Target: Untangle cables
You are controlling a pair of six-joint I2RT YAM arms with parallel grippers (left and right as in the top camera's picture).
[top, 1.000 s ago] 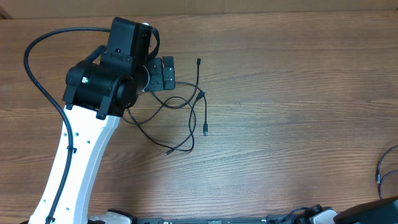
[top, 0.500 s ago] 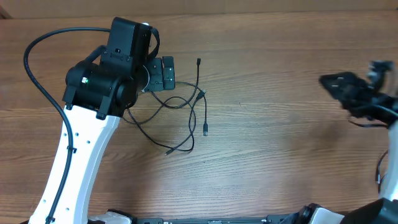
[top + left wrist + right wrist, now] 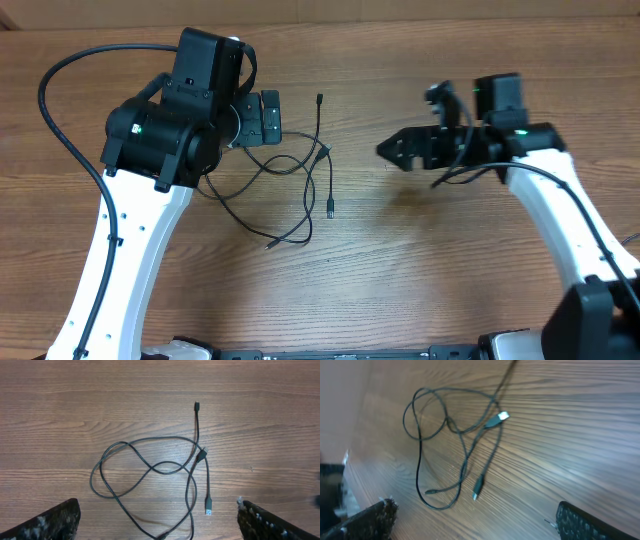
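The cables [image 3: 300, 175] are thin black cords lying in loose crossed loops on the wooden table, with small plugs at their ends. They also show in the left wrist view [image 3: 165, 467] and the right wrist view [image 3: 465, 445]. My left gripper [image 3: 268, 117] is open and empty, held above the upper left of the tangle; its fingertips frame the bottom of the left wrist view [image 3: 159, 525]. My right gripper [image 3: 392, 152] is open and empty, to the right of the cables and pointing at them; its fingertips frame the right wrist view [image 3: 475, 520].
The wooden table [image 3: 450, 270] fills the view. A thicker black arm cable [image 3: 60, 110] arcs at the far left. The left arm's white link [image 3: 120, 260] crosses the lower left.
My right arm has swung in from the right edge toward the cables and now sits near the table's middle. The left arm and the cables have not moved.
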